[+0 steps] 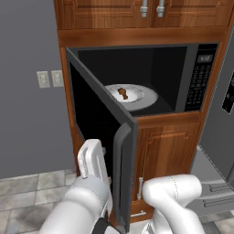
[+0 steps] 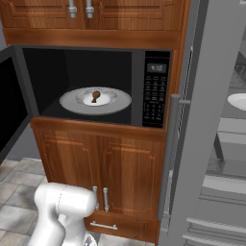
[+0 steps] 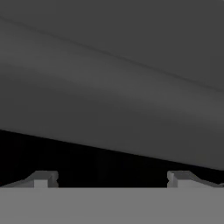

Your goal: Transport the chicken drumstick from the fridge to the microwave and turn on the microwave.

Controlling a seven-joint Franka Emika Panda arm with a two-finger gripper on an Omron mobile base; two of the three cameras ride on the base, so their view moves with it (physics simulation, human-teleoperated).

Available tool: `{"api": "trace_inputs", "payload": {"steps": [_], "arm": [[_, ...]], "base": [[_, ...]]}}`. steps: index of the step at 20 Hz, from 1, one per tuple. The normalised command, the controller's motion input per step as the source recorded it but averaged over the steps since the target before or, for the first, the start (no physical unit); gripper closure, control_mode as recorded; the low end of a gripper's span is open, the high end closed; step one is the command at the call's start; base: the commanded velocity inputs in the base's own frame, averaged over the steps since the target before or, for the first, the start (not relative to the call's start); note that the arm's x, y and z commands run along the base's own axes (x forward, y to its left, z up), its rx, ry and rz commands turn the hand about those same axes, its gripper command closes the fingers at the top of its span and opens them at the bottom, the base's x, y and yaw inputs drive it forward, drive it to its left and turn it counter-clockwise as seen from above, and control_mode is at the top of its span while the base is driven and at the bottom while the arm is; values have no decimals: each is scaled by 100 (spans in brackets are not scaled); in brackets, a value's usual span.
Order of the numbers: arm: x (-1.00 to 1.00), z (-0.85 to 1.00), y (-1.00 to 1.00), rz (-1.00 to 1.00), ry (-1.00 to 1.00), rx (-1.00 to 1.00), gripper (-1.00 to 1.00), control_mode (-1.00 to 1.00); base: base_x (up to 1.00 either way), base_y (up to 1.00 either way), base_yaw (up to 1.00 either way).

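From the hand camera I see my hand with its two finger tips standing wide apart and nothing between them, facing a flat grey surface with a black band beneath it, very close; I cannot tell from that view alone which surface it is. In the left base view the white arm reaches up just beside the outer face of the microwave door, which is swung wide open toward me. Inside the microwave the round white plate lies on the dark floor, and the chicken drumstick rests on it near the middle. In the right base view its long axis runs roughly from the back of the cavity toward the front, with the thicker brown end farther in and the thinner end nearer the opening; it is small enough that I cannot be sure of more. The left base view shows the same drumstick from the other side, plus two pale wall outlets on the grey wall left of the cabinet. The right base view gives me the black button panel face on, the wooden cabinet doors below, and the fridge at the right with its door open and a white dish on a shelf.
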Motion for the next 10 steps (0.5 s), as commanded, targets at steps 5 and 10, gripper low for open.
{"api": "trace_inputs", "payload": {"steps": [5, 10], "arm": [[6, 0, -39, -14, -14, 0, -100, -100], [6, 0, -42, -14, -13, 0, -100, -100]], "base": [[0, 0, 0], [0, 0, 0]]}}
